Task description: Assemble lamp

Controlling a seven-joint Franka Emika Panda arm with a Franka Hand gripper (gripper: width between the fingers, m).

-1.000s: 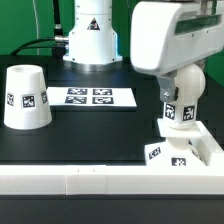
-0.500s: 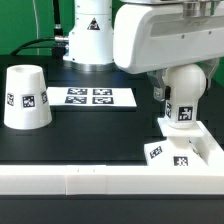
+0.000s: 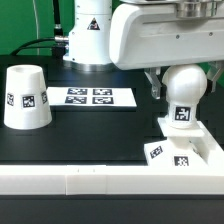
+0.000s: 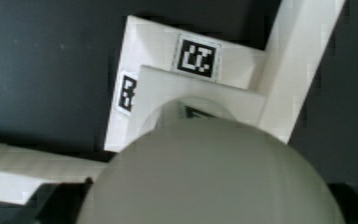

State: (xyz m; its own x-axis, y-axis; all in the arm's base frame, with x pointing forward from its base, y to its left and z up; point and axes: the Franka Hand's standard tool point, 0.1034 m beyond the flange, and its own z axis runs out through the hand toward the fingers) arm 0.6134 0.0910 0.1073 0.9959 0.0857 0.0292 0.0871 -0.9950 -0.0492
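The white ball-shaped bulb [image 3: 188, 92] stands upright with its tagged neck over the flat square base [image 3: 195, 150] at the exterior view's right. My gripper [image 3: 186, 86] is shut on the bulb, with dark fingers [image 3: 155, 86] on either side of the ball. In the wrist view the bulb [image 4: 202, 165] fills the near field between my gripper's jaws [image 4: 197, 205], and the tagged base [image 4: 220, 88] lies right behind it. I cannot tell if the neck touches the base. The tapered shade [image 3: 25, 98] stands mouth down at the exterior view's left.
The marker board [image 3: 92, 97] lies at the middle back. The arm's white pedestal [image 3: 90, 35] stands behind it. A white rail [image 3: 90, 180] runs along the table's front edge and beside the base [image 4: 309, 60].
The arm's body has swung toward the exterior view's left. The held bulb has stayed in about the same place and still stands upright over the base.
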